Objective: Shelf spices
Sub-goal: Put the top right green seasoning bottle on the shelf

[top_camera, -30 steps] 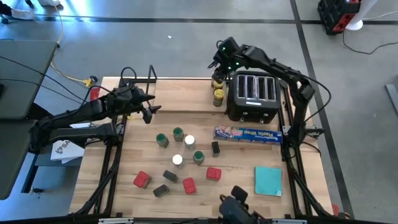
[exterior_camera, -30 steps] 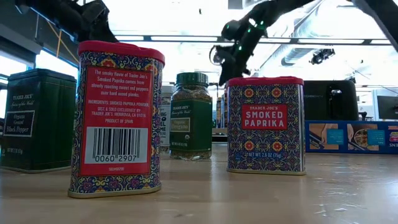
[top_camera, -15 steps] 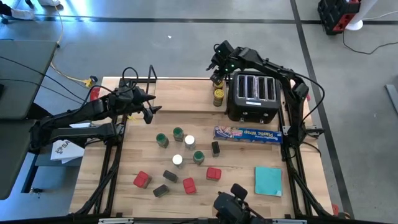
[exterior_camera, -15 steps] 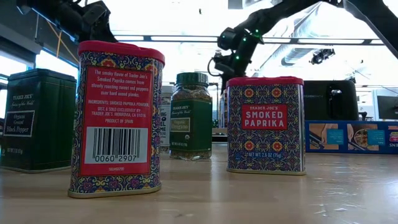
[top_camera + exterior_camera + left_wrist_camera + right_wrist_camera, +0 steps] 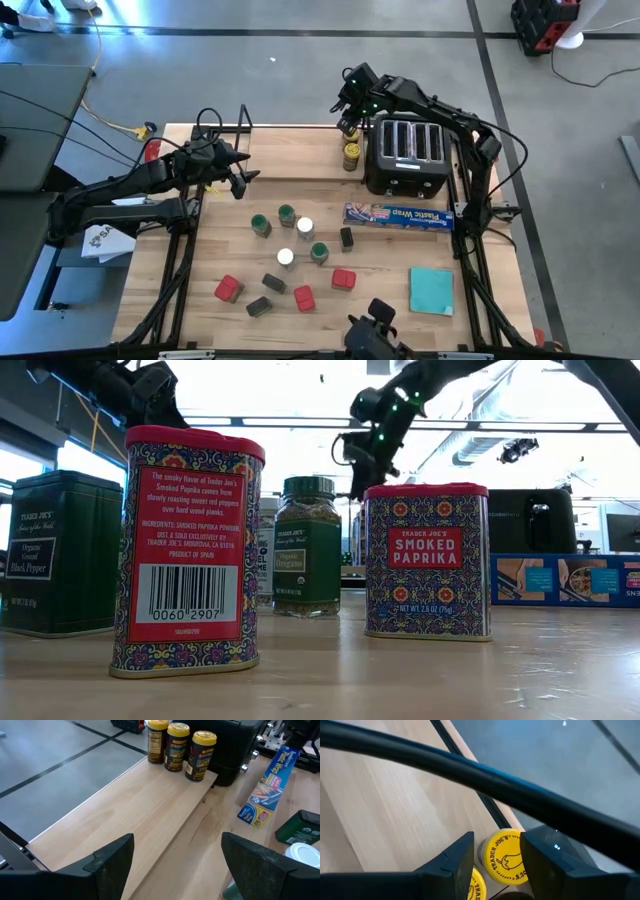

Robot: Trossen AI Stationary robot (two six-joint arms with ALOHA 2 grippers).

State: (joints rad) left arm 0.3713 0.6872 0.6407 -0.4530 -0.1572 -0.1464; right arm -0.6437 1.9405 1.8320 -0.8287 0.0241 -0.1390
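Right hand [image 5: 347, 108] hangs over the yellow-lidded jars [image 5: 351, 152] on the shelf [image 5: 125, 815], fingers narrow, astride one lid without gripping. The toaster [image 5: 408, 152] stands just beside. Left hand [image 5: 238, 172] waits wide open.

The shelf [image 5: 290, 152] runs along the counter's [image 5: 500, 300] far edge. Three jars [image 5: 177, 746] stand at its right end, beside the toaster [image 5: 408, 155]. The wrap box [image 5: 398, 215] lies in front of the toaster, a flat square [image 5: 431, 290] nearer the front right corner. More jars [image 5: 287, 232] and tins [image 5: 285, 288] cluster mid-counter toward the front edge.
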